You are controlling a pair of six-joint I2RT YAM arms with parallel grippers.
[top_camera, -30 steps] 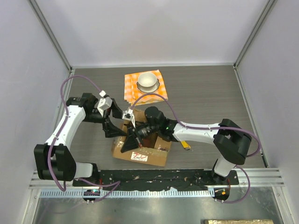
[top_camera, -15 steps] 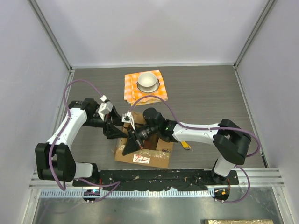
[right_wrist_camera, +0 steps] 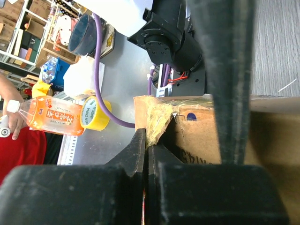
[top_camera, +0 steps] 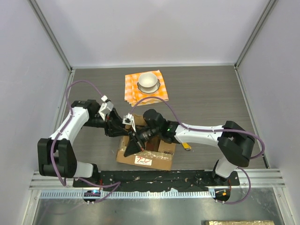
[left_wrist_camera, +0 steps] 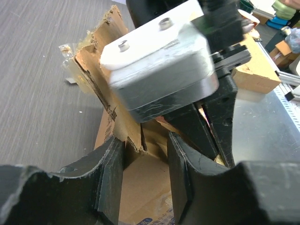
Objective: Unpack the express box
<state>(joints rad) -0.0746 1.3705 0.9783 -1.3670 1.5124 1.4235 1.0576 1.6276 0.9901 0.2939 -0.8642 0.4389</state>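
Note:
The express box (top_camera: 157, 157), brown cardboard with a white red-marked sticker (top_camera: 143, 160) on its near face, lies in front of both arms with its top torn open. My left gripper (top_camera: 123, 130) is at the box's left rim. In the left wrist view its jaws (left_wrist_camera: 146, 139) stand apart around the ragged edge of a raised flap (left_wrist_camera: 93, 70), with a gap still showing. My right gripper (top_camera: 129, 147) reaches over the box from the right. In the right wrist view it (right_wrist_camera: 147, 136) is shut, pinching a tape-covered flap corner (right_wrist_camera: 161, 115) of the box (right_wrist_camera: 243, 136).
An orange checked cloth (top_camera: 161, 91) with a white bowl (top_camera: 149, 80) lies behind the box. A small yellow object (top_camera: 186, 146) rests just right of the box. The right arm's wrist housing (left_wrist_camera: 159, 70) sits close above my left fingers. Frame posts line the table's sides.
My left gripper has stayed at the box's left flap, and its jaws have narrowed from wide open. The box has shifted slightly right. The right gripper stays shut.

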